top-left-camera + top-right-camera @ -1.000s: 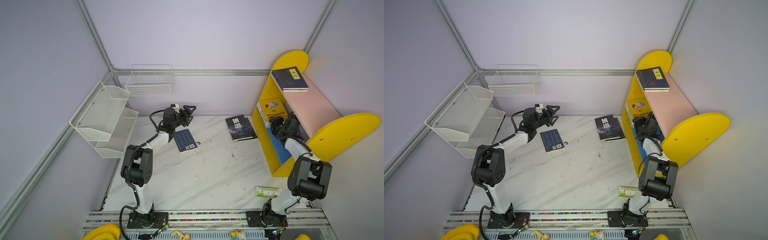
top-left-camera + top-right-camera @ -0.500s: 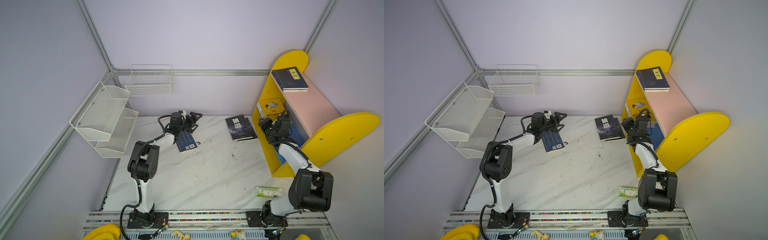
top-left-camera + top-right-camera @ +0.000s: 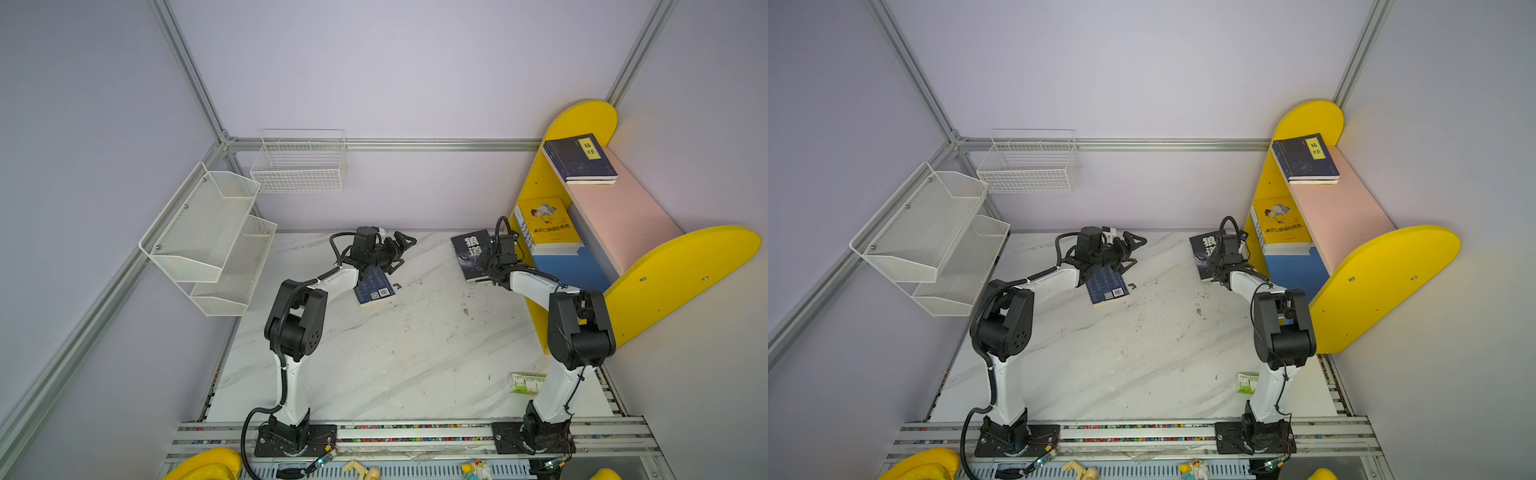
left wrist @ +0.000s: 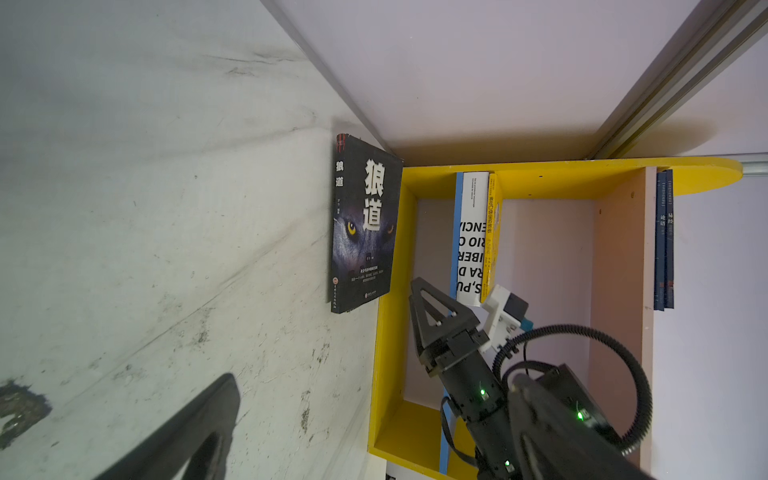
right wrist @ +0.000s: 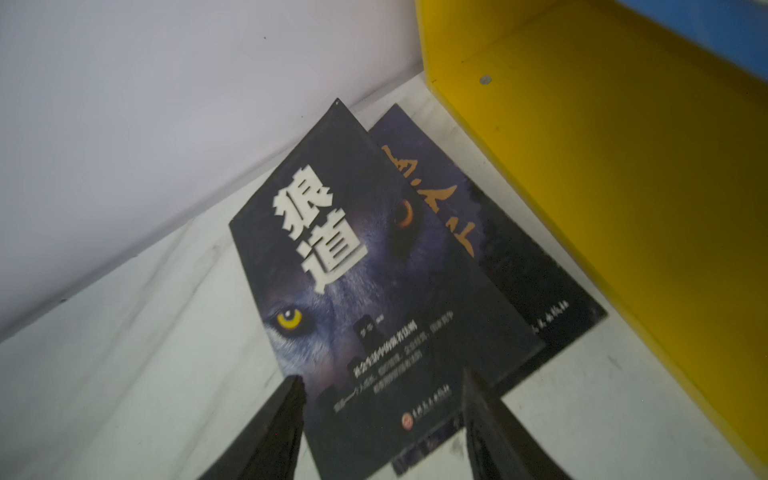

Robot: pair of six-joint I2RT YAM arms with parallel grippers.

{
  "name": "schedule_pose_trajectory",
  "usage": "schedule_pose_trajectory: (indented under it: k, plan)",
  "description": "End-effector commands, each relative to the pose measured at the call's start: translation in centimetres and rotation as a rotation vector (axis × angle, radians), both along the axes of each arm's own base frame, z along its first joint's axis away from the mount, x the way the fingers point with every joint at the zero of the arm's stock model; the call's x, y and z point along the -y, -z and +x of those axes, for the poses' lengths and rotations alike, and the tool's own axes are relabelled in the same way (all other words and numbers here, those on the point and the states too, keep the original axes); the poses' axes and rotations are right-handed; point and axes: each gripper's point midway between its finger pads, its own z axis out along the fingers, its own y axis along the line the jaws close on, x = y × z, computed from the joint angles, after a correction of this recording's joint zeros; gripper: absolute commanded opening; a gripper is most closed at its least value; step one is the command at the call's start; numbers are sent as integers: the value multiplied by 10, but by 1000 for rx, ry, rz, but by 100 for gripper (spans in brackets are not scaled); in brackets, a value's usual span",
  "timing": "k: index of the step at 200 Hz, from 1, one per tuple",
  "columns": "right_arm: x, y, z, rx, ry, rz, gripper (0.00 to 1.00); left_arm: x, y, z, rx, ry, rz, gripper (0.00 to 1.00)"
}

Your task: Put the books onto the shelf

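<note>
Left jaws wide apart, right jaws apart; scuffed white marble tabletop (image 3: 395, 365); pale lilac walls (image 3: 395, 75)

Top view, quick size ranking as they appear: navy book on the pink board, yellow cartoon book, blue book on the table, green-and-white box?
In a top view:
1-2. navy book and yellow cartoon book: they look alike; the navy one sits higher, nearer the camera, so unranked.
3. blue book, partly hidden.
4. green-and-white box.
</note>
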Motion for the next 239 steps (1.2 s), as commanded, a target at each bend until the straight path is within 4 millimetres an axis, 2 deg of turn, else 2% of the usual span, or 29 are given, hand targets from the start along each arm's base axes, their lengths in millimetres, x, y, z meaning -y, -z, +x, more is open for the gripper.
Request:
schedule_pose_trajectory:
  k: [1,28,56,68,91,104,133,151,164,174,190,217,239]
  plan:
    - [18,6,21,-65,20,-144,67,10,-14,2,70,37,82,100]
    - [37,21,41,-104,75,-180,72,7,-5,-2,46,31,115,100]
    - [62,38,53,-116,68,-93,79,3,-1,-5,34,16,137,99]
    - [61,45,57,-118,9,-51,79,2,1,-4,31,12,138,100]
    - [32,63,60,-148,-177,25,77,3,5,-3,15,8,132,100]
    - [7,71,57,-157,-301,84,75,4,11,-1,-4,9,124,100]
    - [-49,89,37,-197,-488,149,69,6,36,3,-91,-4,132,100]
    - [-86,102,20,-259,-582,95,64,6,51,7,-126,-7,155,100]
    - [-103,113,10,-297,-611,63,62,5,60,13,-129,-9,190,100]
    - [-109,119,6,-315,-616,49,62,4,67,20,-123,-6,226,100]
    - [-108,120,7,-311,-584,49,62,5,71,34,-95,4,277,100]
    - [-111,99,18,-241,-555,78,63,5,69,60,-16,-12,325,100]
    - [-106,87,25,-223,-502,44,66,5,78,76,3,-27,344,100]
